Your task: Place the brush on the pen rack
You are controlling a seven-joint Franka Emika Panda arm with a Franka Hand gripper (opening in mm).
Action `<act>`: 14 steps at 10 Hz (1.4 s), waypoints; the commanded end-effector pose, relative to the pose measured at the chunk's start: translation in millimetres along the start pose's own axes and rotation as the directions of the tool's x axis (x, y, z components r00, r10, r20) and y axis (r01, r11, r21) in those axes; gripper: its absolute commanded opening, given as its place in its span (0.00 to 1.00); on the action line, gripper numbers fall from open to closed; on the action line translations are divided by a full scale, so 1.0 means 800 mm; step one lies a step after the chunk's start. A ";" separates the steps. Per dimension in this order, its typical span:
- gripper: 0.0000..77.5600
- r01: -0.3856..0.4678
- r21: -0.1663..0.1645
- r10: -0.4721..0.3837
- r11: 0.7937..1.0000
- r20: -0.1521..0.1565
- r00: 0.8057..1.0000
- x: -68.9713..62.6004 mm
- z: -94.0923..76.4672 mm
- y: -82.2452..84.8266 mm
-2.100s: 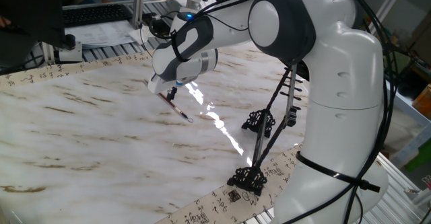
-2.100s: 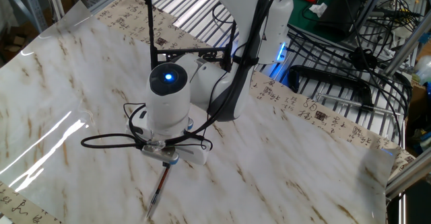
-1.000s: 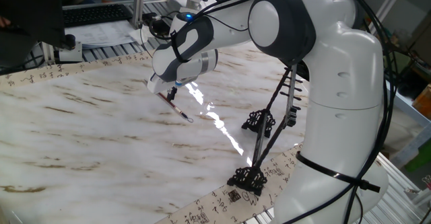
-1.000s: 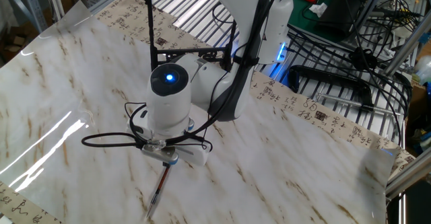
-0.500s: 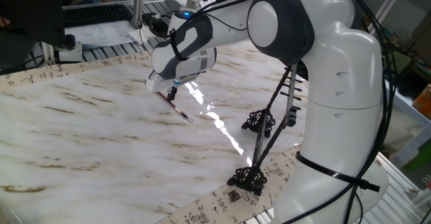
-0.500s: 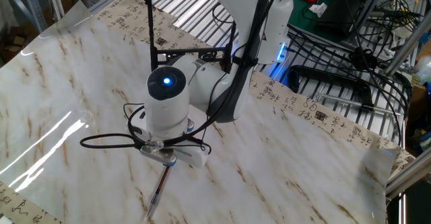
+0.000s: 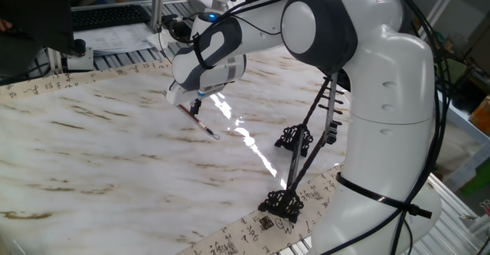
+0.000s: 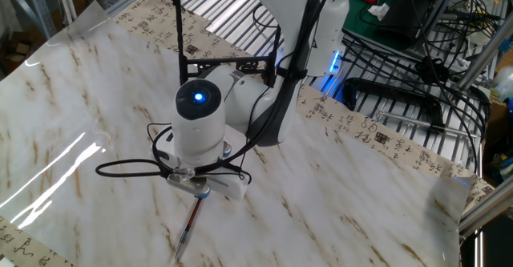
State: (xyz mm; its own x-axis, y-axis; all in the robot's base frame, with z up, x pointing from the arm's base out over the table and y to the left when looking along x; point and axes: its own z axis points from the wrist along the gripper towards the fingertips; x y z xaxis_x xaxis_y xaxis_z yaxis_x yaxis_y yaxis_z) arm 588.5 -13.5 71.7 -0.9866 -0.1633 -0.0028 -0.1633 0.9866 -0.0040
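The brush (image 7: pixel 204 125) lies flat on the marble-patterned tabletop, its loop end toward the front right; it also shows in the other fixed view (image 8: pixel 188 228). My gripper (image 7: pixel 196 105) points down over the brush's upper end, at or just above it. The fingers are small and dark, and I cannot tell whether they grip the shaft. In the other fixed view the wrist (image 8: pixel 197 127) hides the fingers. The black pen rack (image 7: pixel 294 138) stands to the right, partly behind my arm; it also shows at the back of the other fixed view (image 8: pixel 186 52).
A paper strip with calligraphy (image 7: pixel 253 228) runs along the table's edges. Cables (image 8: pixel 128 167) loop around my wrist. A keyboard (image 7: pixel 107 16) and black wire racks (image 8: pixel 401 91) lie beyond the table.
My wrist has barely moved. The brush lies in the same place.
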 end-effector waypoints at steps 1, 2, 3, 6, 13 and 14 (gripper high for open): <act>0.00 0.041 0.005 -0.041 0.999 -0.002 0.999 -0.002 -0.001 0.000; 0.00 0.048 0.007 -0.047 0.999 -0.005 0.999 0.000 0.000 0.000; 0.00 0.053 0.007 -0.053 0.999 -0.004 0.999 0.000 0.001 0.000; 0.00 0.068 0.006 -0.068 0.998 -0.008 0.998 0.000 0.006 0.001; 0.00 0.061 0.006 -0.061 0.998 0.013 0.998 0.001 0.007 0.001; 0.00 0.061 0.007 -0.061 0.998 0.015 0.998 0.001 0.007 0.001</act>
State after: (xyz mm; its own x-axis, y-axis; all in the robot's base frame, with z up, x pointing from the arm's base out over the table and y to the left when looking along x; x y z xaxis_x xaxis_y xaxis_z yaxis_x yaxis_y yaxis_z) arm 586.6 -12.6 64.3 -0.9748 -0.2228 -0.0142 -0.2227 0.9748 -0.0097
